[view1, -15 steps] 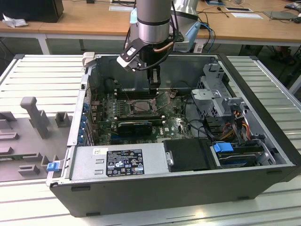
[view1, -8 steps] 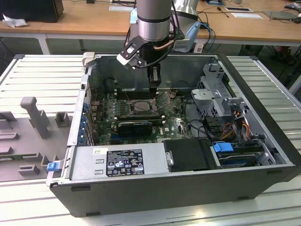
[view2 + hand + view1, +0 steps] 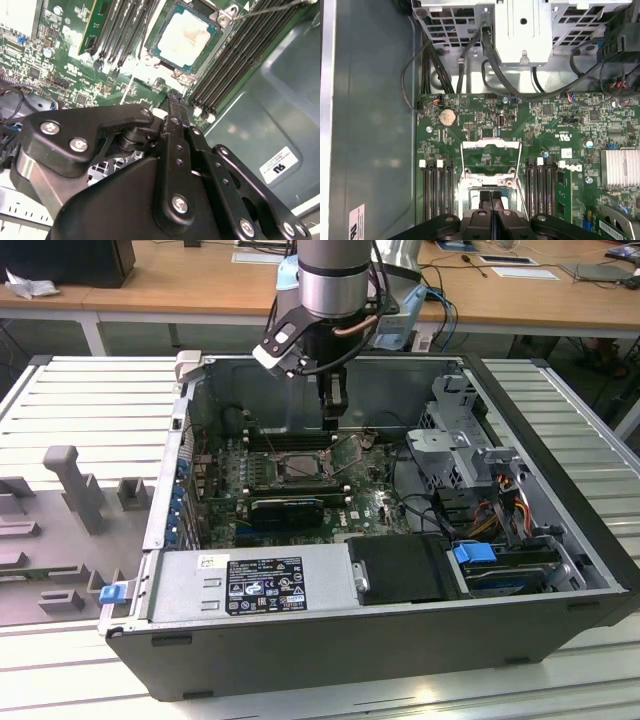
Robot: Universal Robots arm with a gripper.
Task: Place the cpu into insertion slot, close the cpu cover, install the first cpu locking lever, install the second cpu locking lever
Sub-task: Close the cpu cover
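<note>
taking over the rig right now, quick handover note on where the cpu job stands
Gripper: jaws shut, holding nothing, low inside the case next to the cpu cover; I cannot tell if it touches the cover.
Cpu: lying face up in the insertion slot.
Done: cpu placed.
Left: the cover is open and needs closing; the locking levers are not latched.
</note>
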